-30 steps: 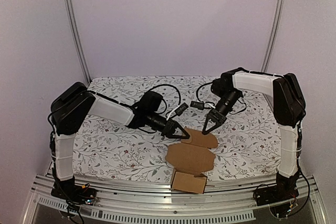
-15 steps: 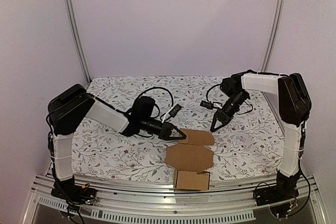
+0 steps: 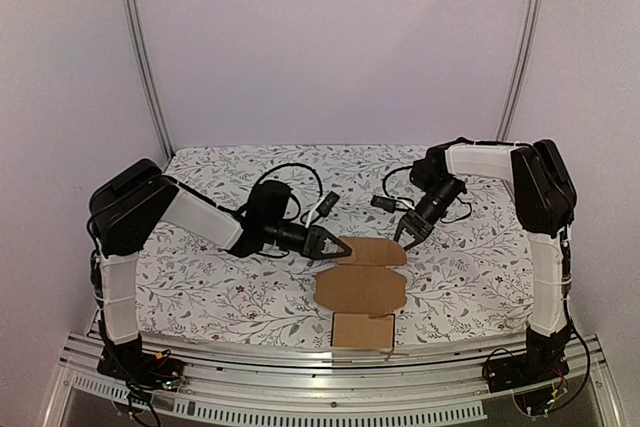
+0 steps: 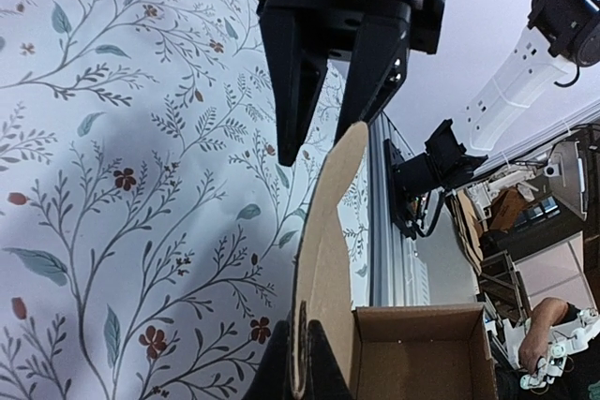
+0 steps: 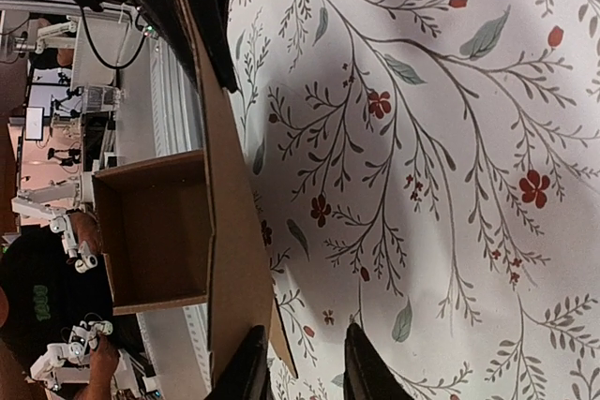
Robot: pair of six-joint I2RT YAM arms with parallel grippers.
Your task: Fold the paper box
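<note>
Brown cardboard, partly folded: the die-cut paper box [image 3: 360,289] is between the two arms, its lid and flap held up off the white floral tablecloth [image 3: 220,287]. Its near end [image 3: 362,330] is stood up, making a little open tray. The rounded far flap [image 3: 378,251] is the bit both hands are at.

The left gripper [image 3: 342,247] is clamped tight on that flap's edge. In its wrist view the cardboard runs straight out from its fingertips and looks raised a bit off the cloth.

The right gripper [image 3: 408,239] sits at the flap's other end, pointing back at the left one. Its jaws are a little apart and have hold of nothing. In its own wrist view the cardboard runs alongside one finger [image 5: 248,367] and bare cloth shows in the gap. Whether that finger actually touches the flap is hard to say.
</note>
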